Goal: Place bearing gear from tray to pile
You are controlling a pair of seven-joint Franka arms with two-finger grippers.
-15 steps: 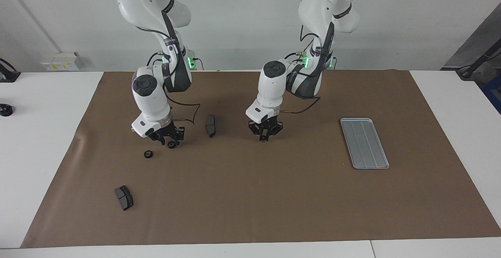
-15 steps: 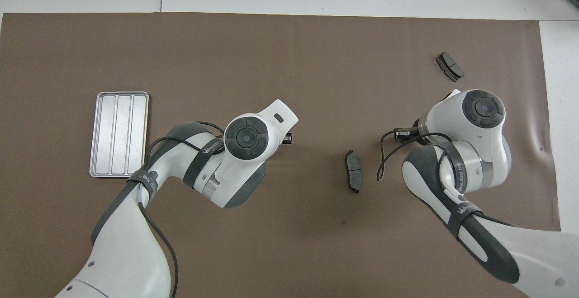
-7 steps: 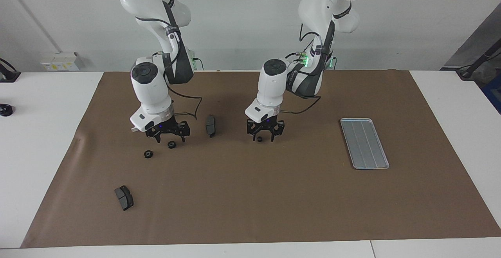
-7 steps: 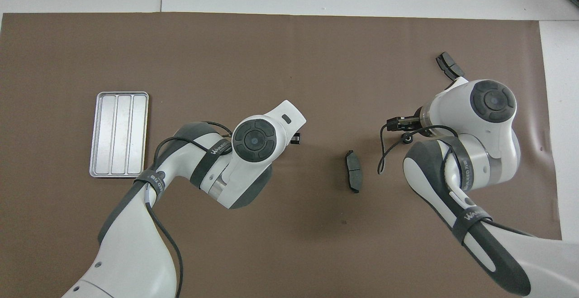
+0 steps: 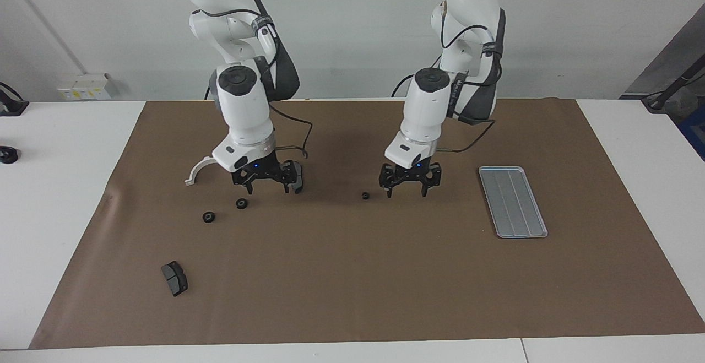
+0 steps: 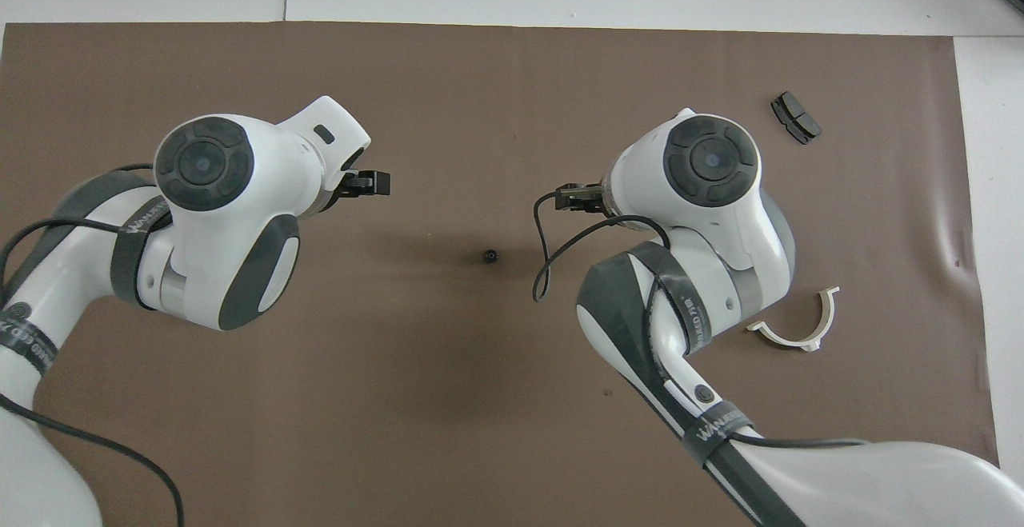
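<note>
1. Gears: three small black round gears lie loose on the brown paper. One gear [image 5: 365,195] [image 6: 490,256] sits alone near the middle of the table, on the paper between the two grippers and well below and to the side of the left gripper's fingertips, not touching them.
2. Pile: the other two gears [image 5: 241,203] and [image 5: 208,217] lie near each other toward the right arm's end of the table, not stacked; the first is nearer to the robots. Both are hidden under the right arm in the overhead view.
3. Tray [image 5: 513,201]: silver-grey metal, ridged lengthwise, flat on the paper toward the left arm's end. Nothing lies in it. It is covered by the left arm in the overhead view.
4. Left gripper [image 5: 409,180]: fingers spread apart, holding nothing, high over bare paper between the lone gear and the tray.
5. Right gripper [image 5: 265,178]: fingers spread apart, holding nothing, over the paper beside a brake pad, with the pile's nearer gear just below it in the facing view.
6. Brake pads: one dark pad [image 5: 297,178] is partly covered by the right gripper's finger; whether they touch cannot be told. A second pad [image 5: 174,277] [image 6: 795,117] lies farther from the robots than the pile.
7. White half-ring [image 5: 198,171] [image 6: 797,327]: on the paper beside the right arm's wrist.
8. Brown paper [image 5: 352,286]: covers most of the white table [image 5: 60,187].
</note>
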